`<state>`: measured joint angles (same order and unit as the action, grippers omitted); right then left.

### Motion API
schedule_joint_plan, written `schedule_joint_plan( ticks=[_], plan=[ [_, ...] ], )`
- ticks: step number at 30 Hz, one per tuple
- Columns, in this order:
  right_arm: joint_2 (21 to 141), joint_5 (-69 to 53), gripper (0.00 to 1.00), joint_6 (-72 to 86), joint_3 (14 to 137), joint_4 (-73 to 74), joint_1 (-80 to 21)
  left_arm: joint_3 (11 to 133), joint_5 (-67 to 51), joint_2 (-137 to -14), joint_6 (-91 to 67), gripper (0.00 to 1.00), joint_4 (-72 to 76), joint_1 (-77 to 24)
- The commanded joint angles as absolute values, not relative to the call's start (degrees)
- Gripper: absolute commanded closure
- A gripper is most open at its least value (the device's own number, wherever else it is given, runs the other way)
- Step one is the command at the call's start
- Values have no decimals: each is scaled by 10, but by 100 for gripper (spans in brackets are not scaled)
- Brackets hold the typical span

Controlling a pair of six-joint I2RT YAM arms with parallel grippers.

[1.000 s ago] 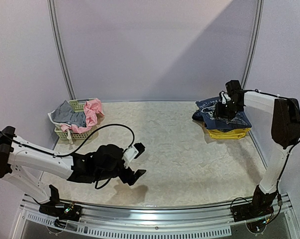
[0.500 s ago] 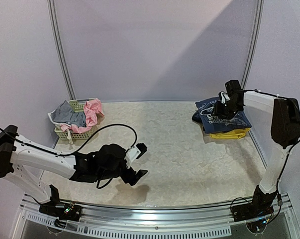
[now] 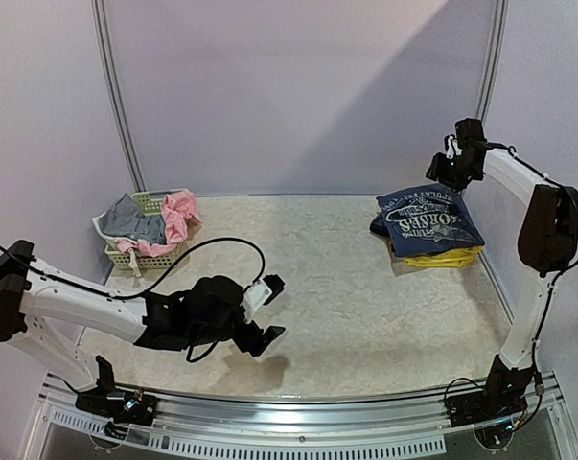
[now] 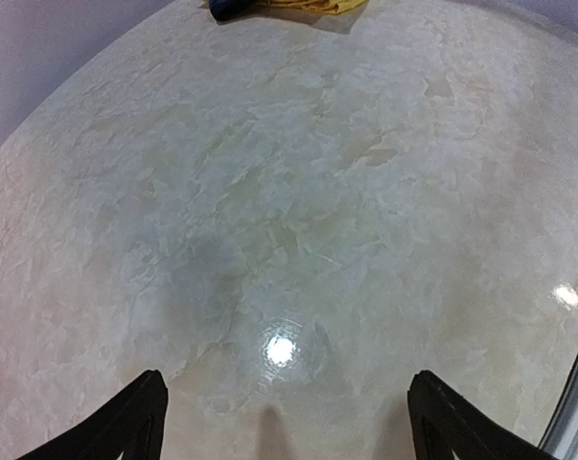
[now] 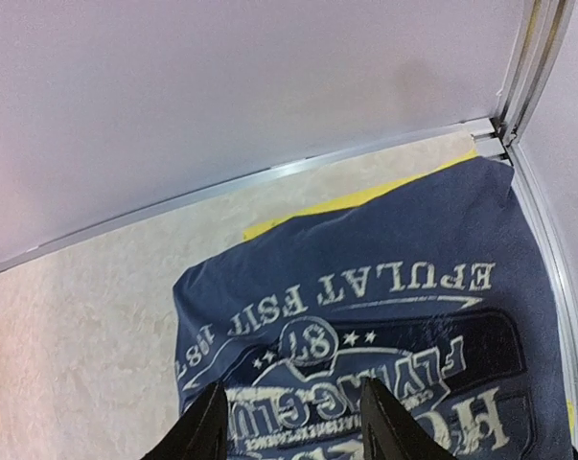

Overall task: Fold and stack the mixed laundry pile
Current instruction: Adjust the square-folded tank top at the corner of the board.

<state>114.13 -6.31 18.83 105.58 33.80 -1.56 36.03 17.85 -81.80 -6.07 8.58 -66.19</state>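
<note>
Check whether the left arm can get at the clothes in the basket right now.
Probably yes: the left tool is open and empty, and only bare table lies between it and the clothes in the basket.

Soft even light, a bright glare spot on the table (image 4: pixel 298 192), wrist views bulging at edges
</note>
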Motion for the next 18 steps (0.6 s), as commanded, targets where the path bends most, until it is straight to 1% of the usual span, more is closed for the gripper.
schedule_joint_plan(
  ticks=[1, 7, 11, 15, 18],
  plan=[
    [1234, -48, 53, 198, 1128, 357, 16, 380, 180, -832, -63, 11, 74, -653],
    [1340, -53, 56, 215, 1235, 365, 41, 390, 181, -841, -66, 11, 67, -653],
    [1384, -56, 56, 230, 1273, 342, 56, 394, 184, -843, -67, 11, 66, -652],
    [1432, -59, 56, 239, 1318, 347, 63, 402, 185, -846, -65, 11, 61, -652],
    [1454, -57, 55, 245, 1331, 347, 68, 405, 185, -851, -63, 11, 59, -651]
  ],
)
